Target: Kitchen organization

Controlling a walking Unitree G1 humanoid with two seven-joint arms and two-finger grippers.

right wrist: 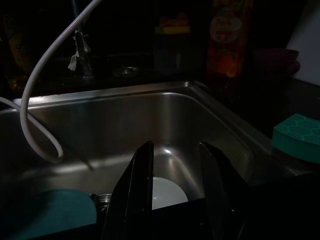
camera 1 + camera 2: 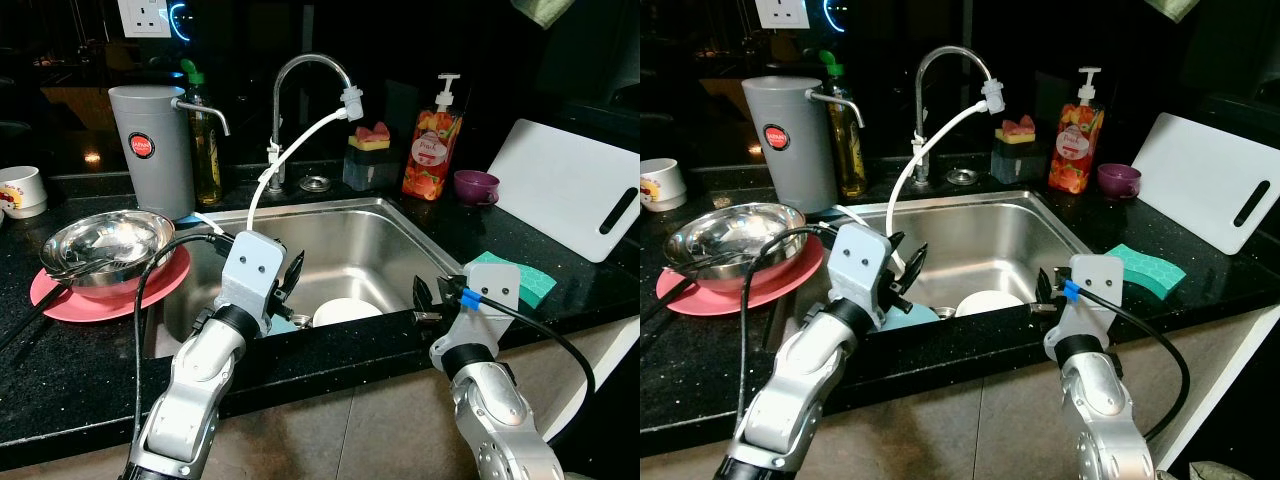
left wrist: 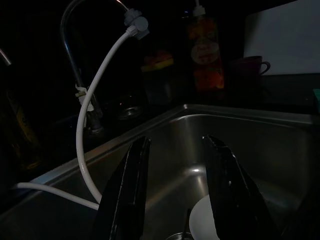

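Plate [image 2: 345,310] in sink [image 2: 380,235] lies below and between my grippers, right gripper nearer; right gripper [image 2: 428,298] also parted, empty.

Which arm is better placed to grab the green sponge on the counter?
Right. The sponge lies on the counter just beyond the right gripper, whose fingers are open. The left gripper hangs over the sink's left side, farther away.
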